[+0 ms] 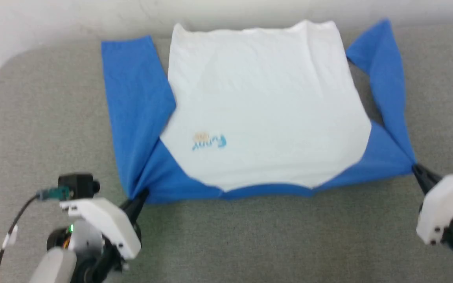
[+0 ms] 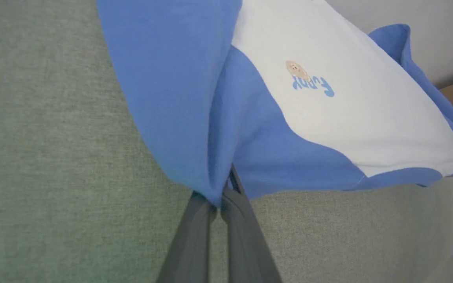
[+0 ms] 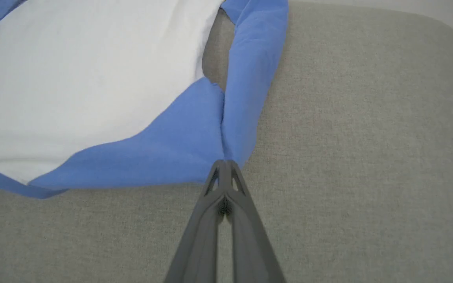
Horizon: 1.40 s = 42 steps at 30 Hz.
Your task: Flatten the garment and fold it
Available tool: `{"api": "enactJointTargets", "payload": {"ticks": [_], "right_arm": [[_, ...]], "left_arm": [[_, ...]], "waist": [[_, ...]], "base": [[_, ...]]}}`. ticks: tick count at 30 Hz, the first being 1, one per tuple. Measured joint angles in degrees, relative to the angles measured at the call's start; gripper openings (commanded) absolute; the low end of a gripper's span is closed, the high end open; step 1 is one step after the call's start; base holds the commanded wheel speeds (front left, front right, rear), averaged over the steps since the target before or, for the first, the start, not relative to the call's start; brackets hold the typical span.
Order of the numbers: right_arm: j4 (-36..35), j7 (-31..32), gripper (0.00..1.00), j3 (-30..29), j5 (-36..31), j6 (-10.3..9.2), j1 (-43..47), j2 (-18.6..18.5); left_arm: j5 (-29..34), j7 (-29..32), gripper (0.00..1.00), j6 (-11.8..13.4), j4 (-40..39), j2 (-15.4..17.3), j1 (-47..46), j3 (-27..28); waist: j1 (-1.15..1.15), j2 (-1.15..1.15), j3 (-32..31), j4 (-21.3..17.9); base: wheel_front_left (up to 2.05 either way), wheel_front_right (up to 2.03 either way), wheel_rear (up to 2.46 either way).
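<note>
**Both near corners pinched, shirt drawn flat**

Head view: the garment (image 1: 266,102), a soft white cloth shirt with bright blue sleeves and shoulders, lies spread on the grey fabric-covered surface (image 1: 269,239). Its blue shoulder band runs along the near edge. The left gripper (image 1: 139,197) is clamped on the near-left blue corner and the right gripper (image 1: 418,171) on the near-right one. Held well apart like this, they seem meant to keep that edge taut so the white body lies smooth. The left blue sleeve (image 1: 136,106) lies flat beside the body. The right blue sleeve (image 1: 385,78) bends away, with grey showing in the gap (it probably wants straightening before any fold). A small blue printed logo (image 1: 209,141) sits near-left on the white.

Left wrist view: the two dark fingers meet on a bunch of blue cloth, which gathers into pleats at the pinch.

Right wrist view: the fingers press together just where shoulder band and sleeve join, low over the surface.

Flattening looks nearly finished; no fold is made yet.
</note>
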Motion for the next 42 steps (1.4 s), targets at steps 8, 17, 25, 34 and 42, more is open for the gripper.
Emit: {"api": "enactJointTargets", "payload": {"ticks": [8, 17, 25, 34, 42], "right_arm": [[-9.59, 5.66, 0.0, -5.08, -1.2, 0.0, 10.97, 5.86], [-10.4, 12.06, 0.0, -7.59, -4.35, -0.02, 19.48, 8.27], [0.51, 4.55, 0.0, -4.01, -5.65, -0.02, 20.22, 9.44], [8.25, -3.9, 0.91, -2.93, -5.55, -0.03, 18.84, 9.66], [6.35, -16.48, 1.0, -6.61, -4.48, -0.04, 18.88, 9.68]], "left_arm": [[-0.7, 0.35, 0.0, 4.93, -9.51, -0.12, 11.18, 0.91], [-1.87, 3.33, 0.0, 7.13, -13.3, -1.66, 18.62, -1.98], [-2.68, -0.49, 0.0, 4.69, -4.04, -4.68, 17.05, -2.85], [-1.02, -6.15, 1.0, 2.6, 2.01, -6.53, 14.85, -3.66], [-2.19, -10.22, 1.0, 2.59, -2.11, -7.36, 14.88, -0.69]], "waist": [[0.01, 0.0, -4.57, 0.69], [0.02, 0.0, -6.4, 1.66], [0.02, 0.0, -6.46, 1.72], [0.02, 0.0, -7.04, 1.61], [0.02, 0.0, -8.48, 1.77]], "base": [[0.0, 0.0, 0.0], [0.0, 0.0, 0.0], [0.0, 0.0, 0.0], [0.0, 0.0, 0.0], [0.0, 0.0, 0.0]]}}
